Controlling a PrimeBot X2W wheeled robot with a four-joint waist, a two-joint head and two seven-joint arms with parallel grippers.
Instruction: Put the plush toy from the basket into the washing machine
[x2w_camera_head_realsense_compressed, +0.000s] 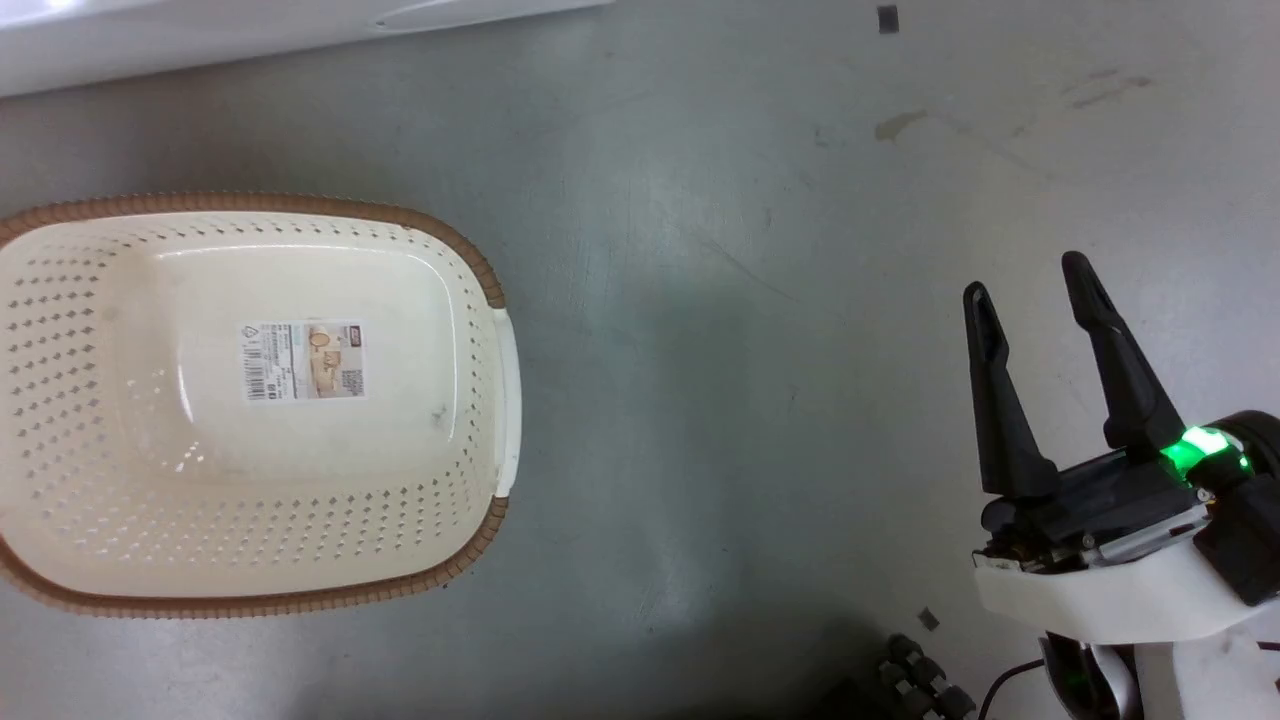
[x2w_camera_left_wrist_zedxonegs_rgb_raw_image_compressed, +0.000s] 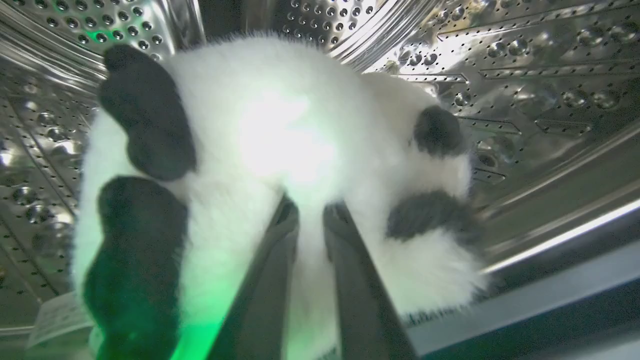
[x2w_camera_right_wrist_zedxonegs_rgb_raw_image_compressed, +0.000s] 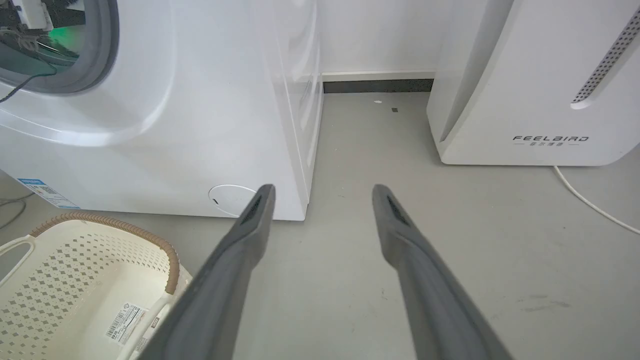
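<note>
The panda plush toy (x2w_camera_left_wrist_zedxonegs_rgb_raw_image_compressed: 280, 135) lies inside the washing machine's shiny perforated drum (x2w_camera_left_wrist_zedxonegs_rgb_raw_image_compressed: 525, 60). My left gripper (x2w_camera_left_wrist_zedxonegs_rgb_raw_image_compressed: 312, 212) is shut on the white fur of its body, fingers close together with fur pinched between them. The cream basket (x2w_camera_head_realsense_compressed: 80, 330) sits on the floor at the left with nothing in it, its label sticker showing; in the right wrist view the basket (x2w_camera_right_wrist_zedxonegs_rgb_raw_image_compressed: 75, 260) is at the lower left, before the white washing machine (x2w_camera_right_wrist_zedxonegs_rgb_raw_image_compressed: 175, 125). My right gripper (x2w_camera_head_realsense_compressed: 1030, 275) hangs open over bare floor, well right of the basket, also seen as the right gripper (x2w_camera_right_wrist_zedxonegs_rgb_raw_image_compressed: 322, 192).
A white FEELBIRD appliance (x2w_camera_right_wrist_zedxonegs_rgb_raw_image_compressed: 525, 75) stands right of the washer, with a white cable (x2w_camera_right_wrist_zedxonegs_rgb_raw_image_compressed: 590, 205) trailing on the floor. A strip of grey floor (x2w_camera_right_wrist_zedxonegs_rgb_raw_image_compressed: 370, 130) runs between the two machines. The washer's grey door seal (x2w_camera_right_wrist_zedxonegs_rgb_raw_image_compressed: 107, 55) is at the upper left.
</note>
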